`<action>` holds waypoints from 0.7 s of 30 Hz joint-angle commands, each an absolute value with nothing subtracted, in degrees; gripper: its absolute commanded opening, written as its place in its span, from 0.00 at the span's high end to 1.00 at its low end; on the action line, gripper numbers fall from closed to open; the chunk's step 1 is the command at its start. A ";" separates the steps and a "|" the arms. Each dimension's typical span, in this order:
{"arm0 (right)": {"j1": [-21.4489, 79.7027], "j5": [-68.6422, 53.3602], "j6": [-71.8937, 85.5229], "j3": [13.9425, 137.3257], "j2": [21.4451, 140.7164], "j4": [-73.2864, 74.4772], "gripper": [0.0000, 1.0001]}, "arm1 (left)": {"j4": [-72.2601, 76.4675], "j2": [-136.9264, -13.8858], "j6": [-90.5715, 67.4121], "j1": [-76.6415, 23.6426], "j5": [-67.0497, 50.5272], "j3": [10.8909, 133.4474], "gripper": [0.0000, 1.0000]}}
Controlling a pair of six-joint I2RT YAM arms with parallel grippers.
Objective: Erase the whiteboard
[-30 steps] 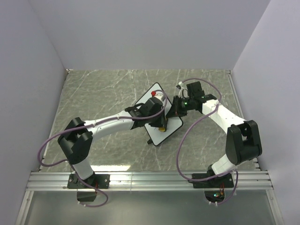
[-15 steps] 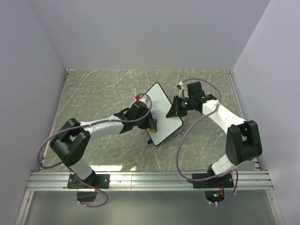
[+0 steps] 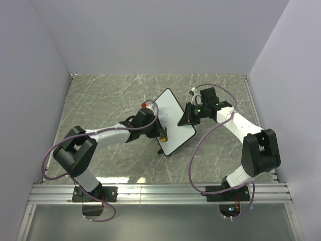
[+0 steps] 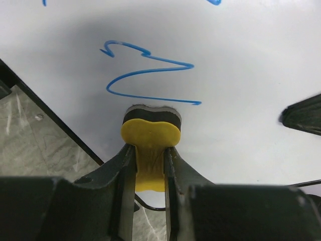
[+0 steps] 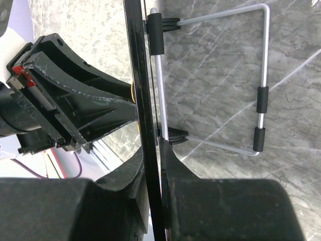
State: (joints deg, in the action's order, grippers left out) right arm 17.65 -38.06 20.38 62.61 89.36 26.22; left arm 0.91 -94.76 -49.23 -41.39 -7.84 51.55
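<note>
The whiteboard (image 3: pixel 175 116) stands tilted on the marble table, white with a thin black rim. My left gripper (image 3: pixel 159 132) is shut on a yellow eraser (image 3: pixel 163 136) near the board's near-left edge. In the left wrist view the gripper (image 4: pixel 150 153) presses the eraser (image 4: pixel 150 131) against the board (image 4: pixel 241 60), just below a blue zigzag scribble (image 4: pixel 145 75). My right gripper (image 3: pixel 186 116) is shut on the board's right edge. The right wrist view shows the gripper (image 5: pixel 153 165) clamping the black rim (image 5: pixel 142 90) edge-on.
A wire stand (image 5: pixel 261 85) with black sleeves folds out behind the board. More blue marks (image 4: pixel 213 2) sit at the left wrist view's top edge. A dark finger (image 4: pixel 301 115) shows at the board's right side. Grey walls enclose the table (image 3: pixel 100 100).
My left gripper has drawn back left across the board with the eraser, from the middle toward the near-left edge. The right gripper and the board have stayed put.
</note>
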 commanded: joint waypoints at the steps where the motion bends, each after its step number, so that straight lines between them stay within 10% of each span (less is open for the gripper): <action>1: 21.09 -36.21 22.06 61.88 87.54 28.39 1.00 | -6.76 -104.33 -48.25 -41.22 1.91 48.42 1.00; 21: 21.09 -36.47 21.88 62.31 89.12 28.48 1.00 | -10.98 -102.22 -44.65 -44.28 0.53 62.31 1.00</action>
State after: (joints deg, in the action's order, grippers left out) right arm 18.98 -36.49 21.12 62.63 87.79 26.20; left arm -15.92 -99.96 -45.36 -38.54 2.90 60.16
